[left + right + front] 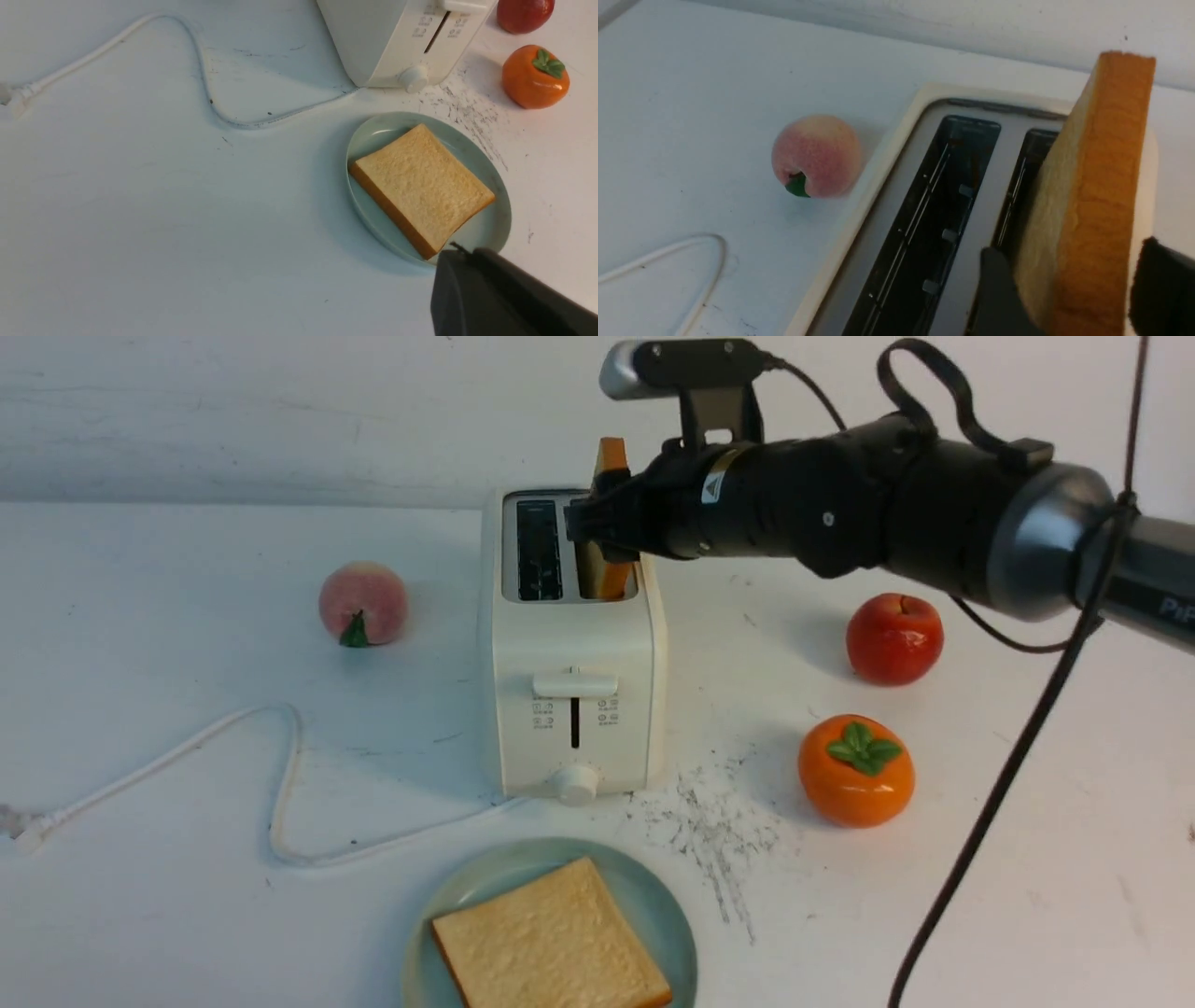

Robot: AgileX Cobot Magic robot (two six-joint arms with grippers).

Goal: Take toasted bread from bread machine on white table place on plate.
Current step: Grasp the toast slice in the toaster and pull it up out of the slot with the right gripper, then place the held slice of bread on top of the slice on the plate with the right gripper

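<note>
The bread machine (574,644) stands mid-table on the white table (140,663), and its left slot (943,210) holds nothing. One toasted bread slice (611,457) stands upright in the right slot. My right gripper (597,513) straddles this slice (1092,186), open: one finger (994,280) lies against its face, and a gap shows before the other finger (1157,280). A second slice (551,943) lies flat on the plate (653,896) in front of the machine. My left gripper (460,252) hovers shut and empty high above the table, away from that slice (420,186).
A peach (362,602) sits left of the bread machine. An apple (893,637) and an orange persimmon (855,770) sit to its right. The white cord (280,775) loops across the left front. Dark scratch marks (719,821) lie beside the plate.
</note>
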